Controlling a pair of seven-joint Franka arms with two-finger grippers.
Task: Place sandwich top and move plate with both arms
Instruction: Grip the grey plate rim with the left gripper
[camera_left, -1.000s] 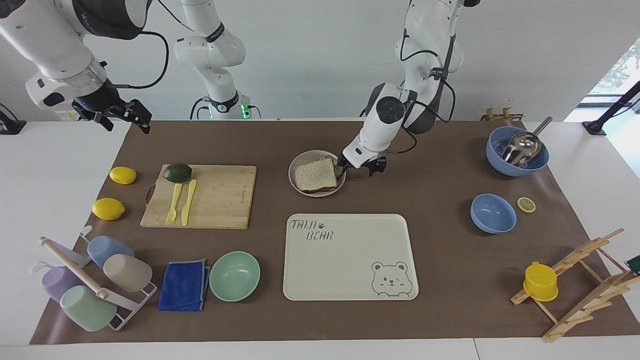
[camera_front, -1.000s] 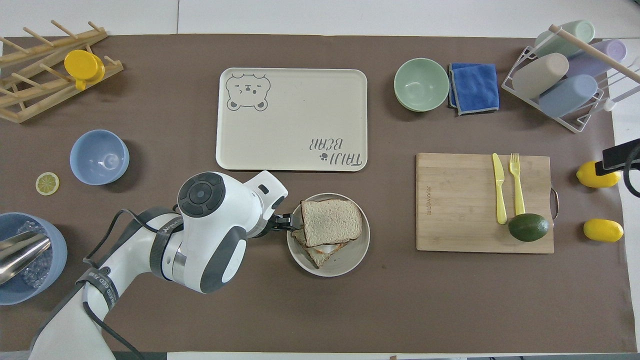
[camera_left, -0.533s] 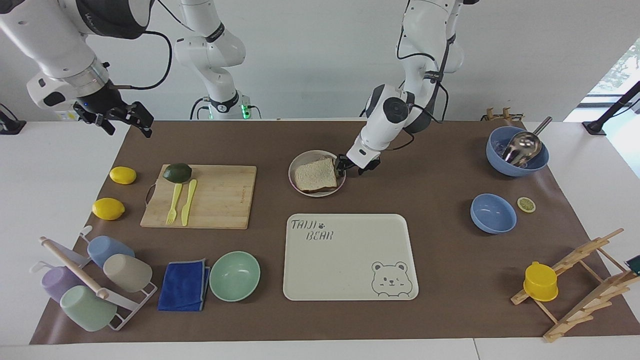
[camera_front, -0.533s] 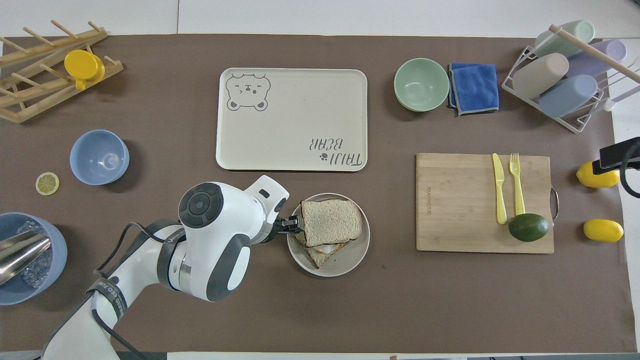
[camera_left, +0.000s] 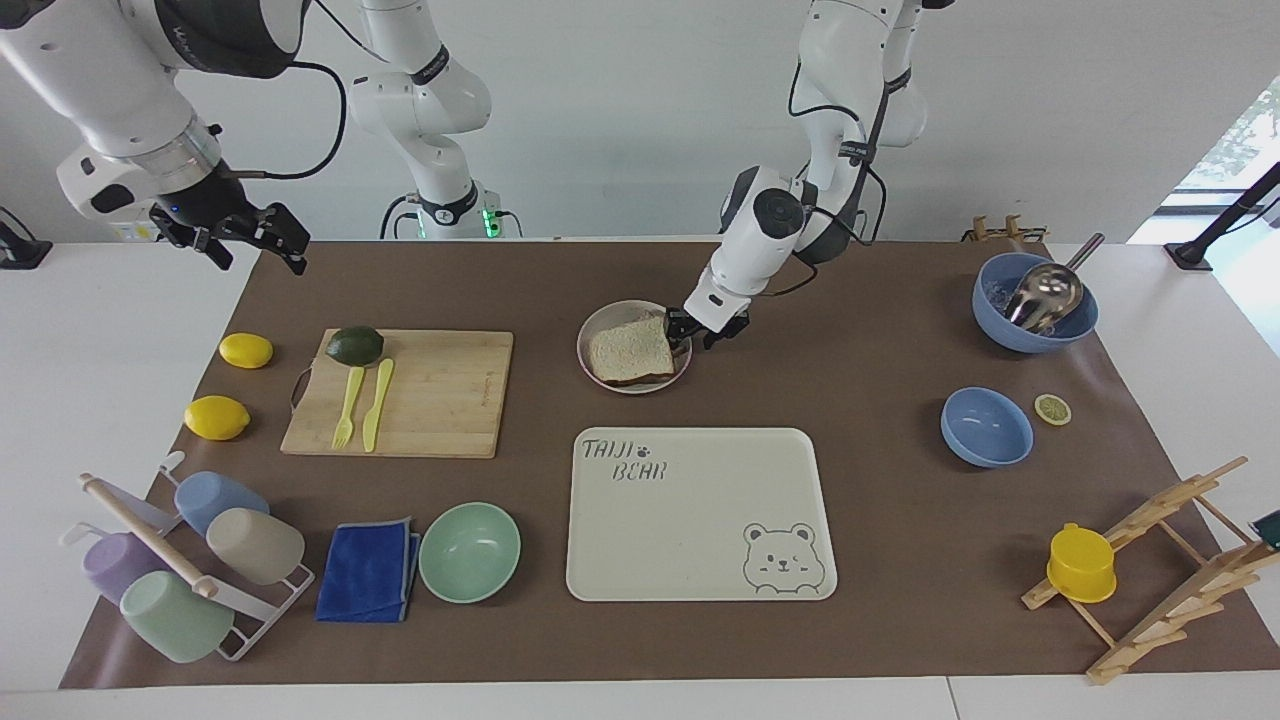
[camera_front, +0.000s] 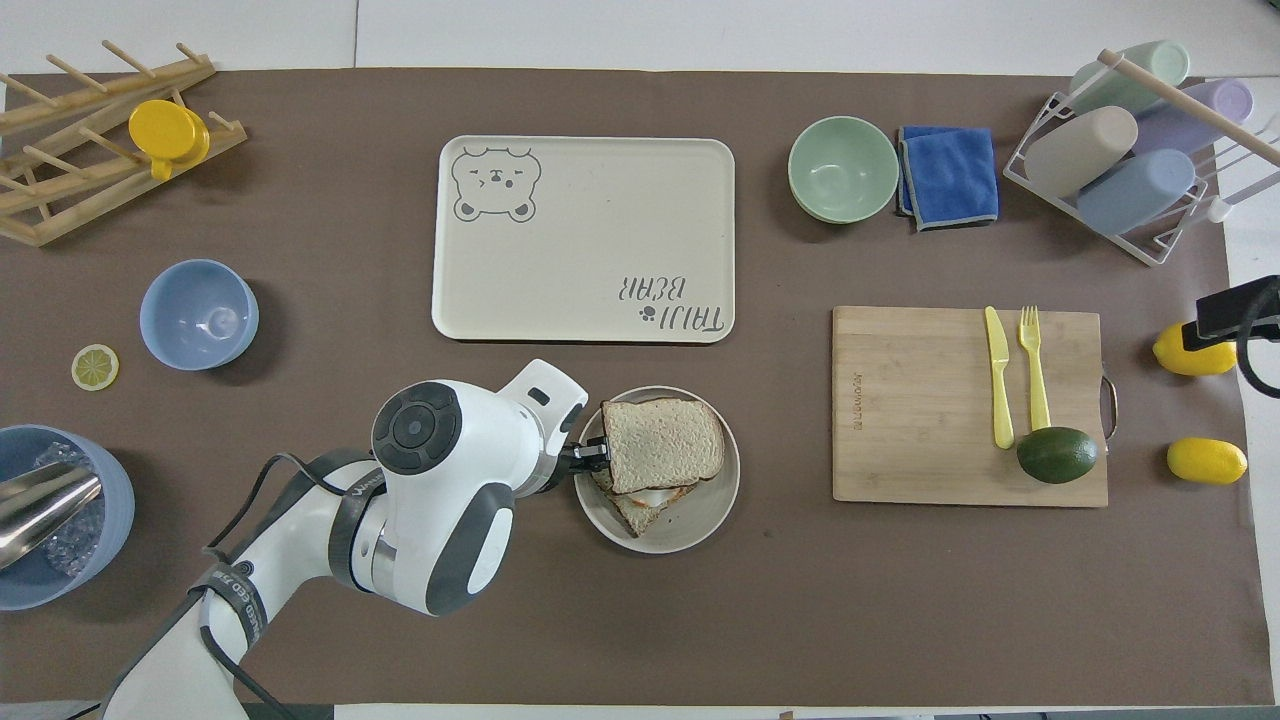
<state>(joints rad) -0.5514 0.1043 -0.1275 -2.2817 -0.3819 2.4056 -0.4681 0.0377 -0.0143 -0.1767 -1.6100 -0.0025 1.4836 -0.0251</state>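
The bench, covered w/ a brown paper mat (camera_left: 900, 560), is being occupied at its middle by the cream rectangular bear-print tray (camera_left: 700, 520); nearer to the robots than that tray, the small round beige-grey plate (camera_left: 590, 332) is being seen w/ the sandwich stacked on it.

The plain square light-brown bread slice w/ darker crust, i.e. the sandwich top (camera_left: 630, 350), is being carried on the lower toast, slightly askew per the overhead view (camera_front: 662, 444).

The left arm's pincer (camera_left: 683, 331) is being held low at the plate rim, on the side toward the left arm's end of the bench, touching or just beside the slice's edge (camera_front: 590, 455). Whether its fingers are spread or pinching can't be told.

The right arm's pincer (camera_left: 262, 232) is being kept up over the mat's corner, well apart from the plate; it is spread wide. It is judged as waiting.

So the left arm is far nearer; for a two-arm carry, the plate's right-arm side is left ungripped.
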